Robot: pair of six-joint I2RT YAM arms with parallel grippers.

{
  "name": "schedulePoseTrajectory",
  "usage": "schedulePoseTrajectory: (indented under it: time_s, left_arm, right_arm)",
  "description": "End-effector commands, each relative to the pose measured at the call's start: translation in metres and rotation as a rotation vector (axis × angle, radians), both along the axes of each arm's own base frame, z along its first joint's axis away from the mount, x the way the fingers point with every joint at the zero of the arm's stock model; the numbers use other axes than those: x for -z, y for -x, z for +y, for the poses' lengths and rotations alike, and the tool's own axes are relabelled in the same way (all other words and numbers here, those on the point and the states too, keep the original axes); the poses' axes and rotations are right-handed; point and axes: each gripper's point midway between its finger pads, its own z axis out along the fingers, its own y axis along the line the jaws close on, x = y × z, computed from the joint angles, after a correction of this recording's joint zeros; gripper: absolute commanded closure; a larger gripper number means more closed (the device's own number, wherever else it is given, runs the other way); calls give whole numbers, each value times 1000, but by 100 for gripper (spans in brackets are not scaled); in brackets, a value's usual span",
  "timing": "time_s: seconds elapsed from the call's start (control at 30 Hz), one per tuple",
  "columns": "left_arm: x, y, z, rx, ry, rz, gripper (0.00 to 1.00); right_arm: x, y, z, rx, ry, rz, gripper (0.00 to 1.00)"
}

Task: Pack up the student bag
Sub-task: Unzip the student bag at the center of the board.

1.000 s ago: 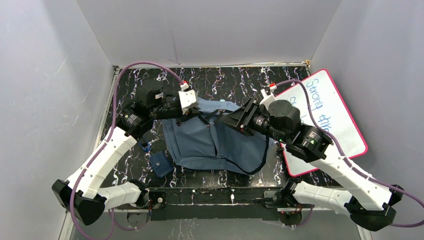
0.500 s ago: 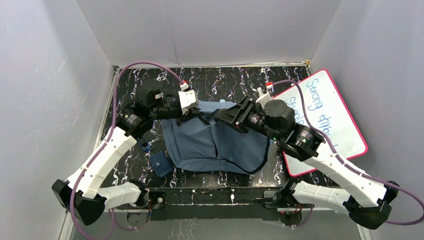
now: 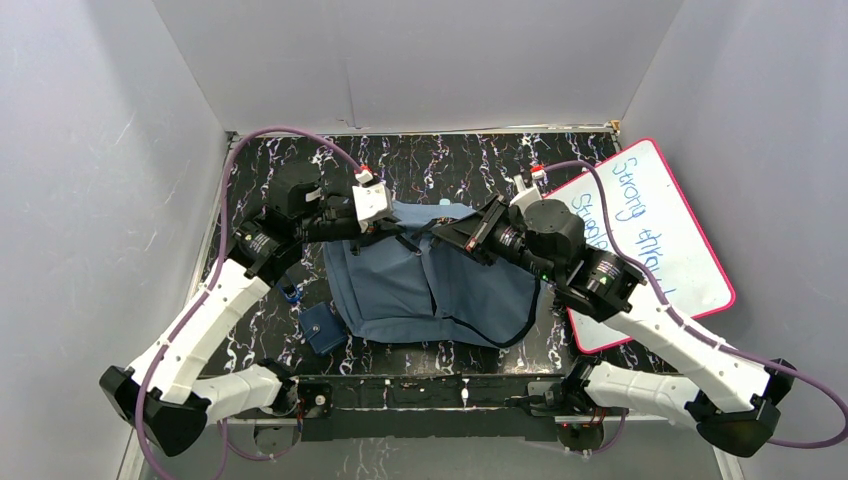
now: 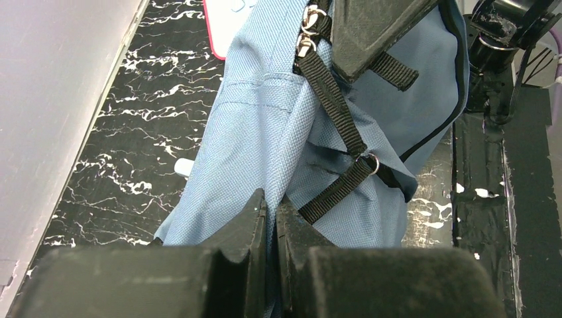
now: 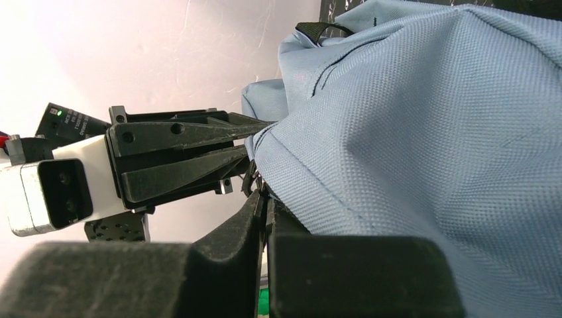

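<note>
The student bag (image 3: 430, 285), a big slate-blue fabric backpack with black straps, lies in the middle of the black marbled table (image 3: 450, 160). My left gripper (image 3: 390, 231) is shut on a fold of blue fabric at the bag's far top edge; in the left wrist view the cloth (image 4: 265, 132) runs down between the fingers of this gripper (image 4: 272, 202). My right gripper (image 3: 438, 232) meets the same edge from the right. In the right wrist view its jaws (image 5: 266, 199) are closed on a thin black zipper pull at the bag's seam (image 5: 431, 132), close to the left gripper's fingers (image 5: 192, 136).
A pink-framed whiteboard (image 3: 660, 230) with handwriting lies tilted at the right. A small dark-blue pouch (image 3: 322, 328) sits near the bag's front left corner. A small white object (image 4: 184, 167) peeks out beside the bag. Grey walls enclose the table on three sides.
The right gripper has moved left along the bag's top edge toward the left gripper and closed its jaws there. The left gripper keeps its hold and has shifted slightly.
</note>
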Motion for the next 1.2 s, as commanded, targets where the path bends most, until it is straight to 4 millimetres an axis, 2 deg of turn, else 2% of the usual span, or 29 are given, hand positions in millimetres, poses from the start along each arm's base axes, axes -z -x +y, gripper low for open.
schedulePoseTrajectory:
  time_s: [0.0,0.03,0.23,0.47,0.73,0.83,0.9,0.93,0.97,1.0,1.03,1.1,1.17]
  left_arm:
    - [-49,17,-4,79,124,-140,100]
    - [-50,17,-4,72,128,-145,100]
    - [-52,14,1,28,142,-168,100]
    - [-47,9,4,-13,134,-164,100]
    - [-39,8,7,-35,127,-147,100]
    - [-36,9,9,-44,125,-139,100]
    - [-34,11,9,-37,124,-136,100]
    - [-33,14,9,-26,124,-134,90]
    - [-32,17,9,-10,125,-136,62]
    - [-32,22,8,11,127,-139,44]
    - [-32,26,7,33,130,-142,33]
    - [-37,34,6,77,144,-156,19]
    - [-48,39,4,106,162,-175,13]
  right_arm:
    - [-22,-7,-8,52,-43,-79,96]
    - [-25,-7,-12,66,-42,-90,100]
    - [-34,-5,-49,170,-31,-126,100]
    - [-29,5,-98,279,22,-133,100]
    - [-15,21,-158,412,66,-94,100]
    - [-10,25,-172,444,76,-86,100]
    - [-15,25,-175,449,81,-108,100]
    - [-21,24,-175,443,85,-132,100]
    - [-28,23,-172,431,96,-162,100]
    - [-37,22,-168,414,99,-193,100]
    - [-46,22,-163,390,109,-229,100]
    - [-68,21,-152,336,111,-306,100]
    - [-82,21,-137,275,121,-369,100]
